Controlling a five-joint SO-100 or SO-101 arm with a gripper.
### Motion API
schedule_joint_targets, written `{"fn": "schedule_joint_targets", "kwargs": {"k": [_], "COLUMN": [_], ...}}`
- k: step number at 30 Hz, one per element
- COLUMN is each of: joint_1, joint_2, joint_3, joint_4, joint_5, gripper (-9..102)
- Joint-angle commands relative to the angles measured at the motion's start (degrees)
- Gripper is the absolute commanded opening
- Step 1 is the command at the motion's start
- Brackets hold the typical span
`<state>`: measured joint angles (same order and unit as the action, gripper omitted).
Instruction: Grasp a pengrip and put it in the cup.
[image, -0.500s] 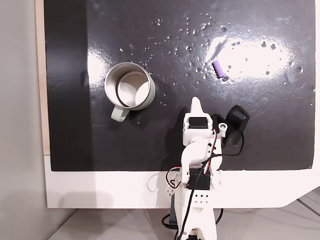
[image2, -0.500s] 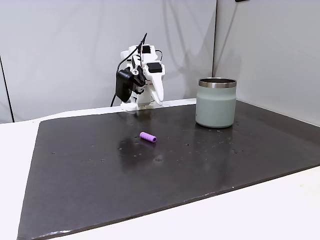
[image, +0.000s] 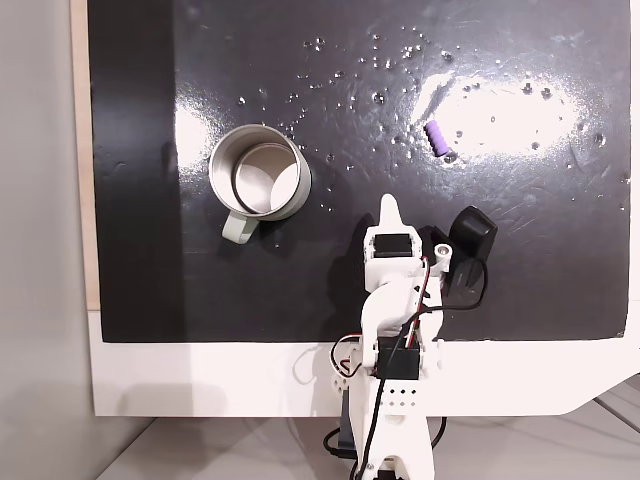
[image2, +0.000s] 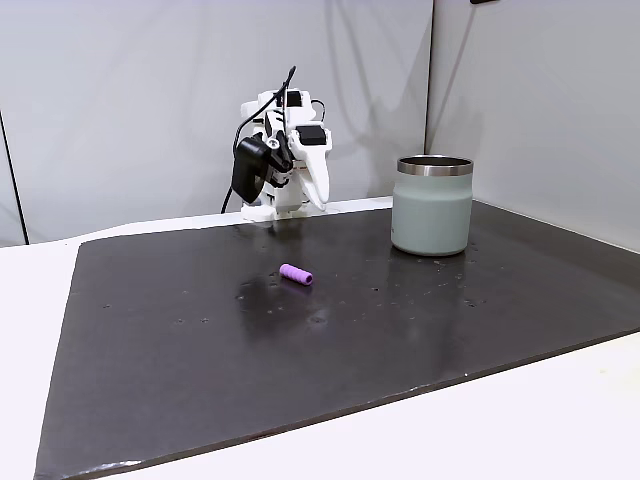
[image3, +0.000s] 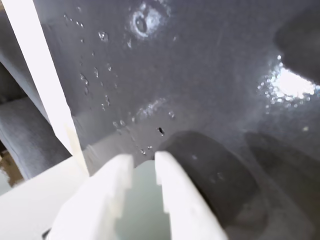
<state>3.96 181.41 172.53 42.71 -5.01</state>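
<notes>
Plainly, the chief risk from here is the small size of the tiny purple rubbery tube of a pengrip (image: 436, 137): it lies on its side on the glossy black worktop (image: 300, 290), and being round it would likely roll or skid away if one white finger touched it before the other. A badly aligned descent could also pinch only its tip, so that the soft tube squirts out of the grip. The bright glare patches around it in the top-down fixed view may make its edges hard to judge. A later hazard is the carry: the round shiny steel cup (image: 259, 177) with its pale grey-green handle stands well apart from the pengrip, to the left in that view, so a weak hold could drop the piece short, or the arm could clip the cup's rim.

The white arm sits folded close over its base at the near edge of the worktop in the top-down view, its claw (image: 391, 208) pointing toward the far side, between the cup and the pengrip and touching neither. In the side fixed view the claw (image2: 322, 197) hangs slanted downward at the far end of the worktop (image2: 150, 330), with the pengrip (image2: 296, 274) lying nearer the camera and the cup (image2: 433, 205) off to the right. The wrist view shows the claw (image3: 143, 161) with only a narrow gap between its white fingers (image3: 167, 175), holding nothing
</notes>
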Motion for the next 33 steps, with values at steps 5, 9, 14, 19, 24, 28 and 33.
{"fn": "schedule_joint_targets", "kwargs": {"k": [5, 9, 14, 19, 24, 28, 33], "joint_1": [12.39, 16.96, 19.07, 20.39, 21.09, 21.18, 20.30], "joint_2": [0.62, 0.00, -13.54, -35.77, -53.96, -66.71, -77.17], "joint_3": [-8.26, -14.85, -27.16, -45.44, -60.38, -71.19, -78.57], "joint_4": [4.57, 7.21, 7.56, 9.40, 11.78, 14.77, 15.03], "joint_5": [-6.33, -7.29, -5.19, -1.23, 1.14, 2.90, 4.66], "gripper": [0, 0, 0, 0, 0, 0, 1]}}
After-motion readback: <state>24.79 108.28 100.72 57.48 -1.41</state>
